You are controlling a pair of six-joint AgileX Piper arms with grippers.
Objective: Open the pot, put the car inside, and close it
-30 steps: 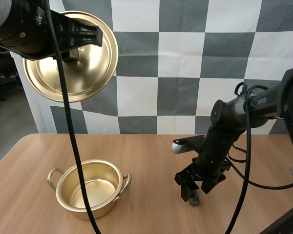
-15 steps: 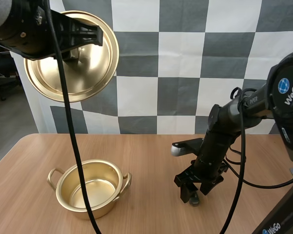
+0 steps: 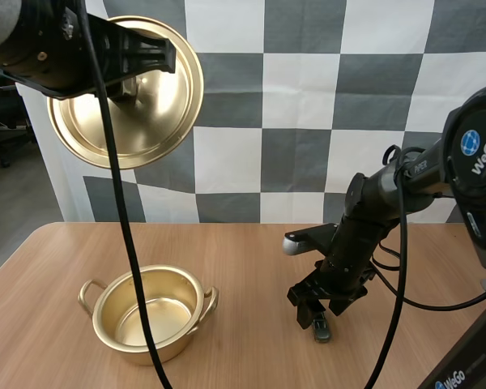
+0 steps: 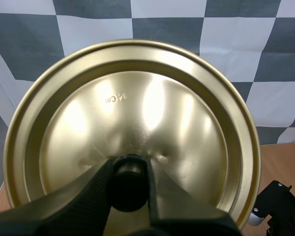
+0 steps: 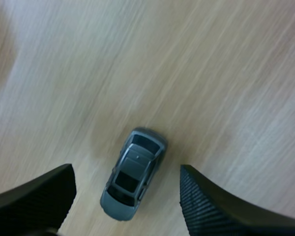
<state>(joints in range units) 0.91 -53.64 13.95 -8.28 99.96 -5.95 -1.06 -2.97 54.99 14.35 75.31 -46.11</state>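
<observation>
The golden pot [image 3: 149, 313] stands open on the table at the front left, with nothing inside. Its golden lid [image 3: 128, 94] hangs high at the upper left, tilted with its top side facing out. My left gripper [image 4: 130, 186] is shut on the lid's black knob [image 4: 129, 182]. A small grey toy car [image 5: 132, 173] lies on the wood between the spread fingers [image 5: 206, 206] of my right gripper [image 5: 124, 204], which is open just above it. In the high view the right gripper [image 3: 311, 310] reaches down over the car [image 3: 321, 328] at the table's front right.
The wooden table [image 3: 251, 259] has bare surface between the pot and the car. The pot's two loop handles [image 3: 208, 301] stick out sideways. The right arm's white-tipped part [image 4: 256, 217] shows past the lid's rim.
The right gripper has shifted slightly left and lower over the car. The lid in the left gripper has drifted a little to the right.
</observation>
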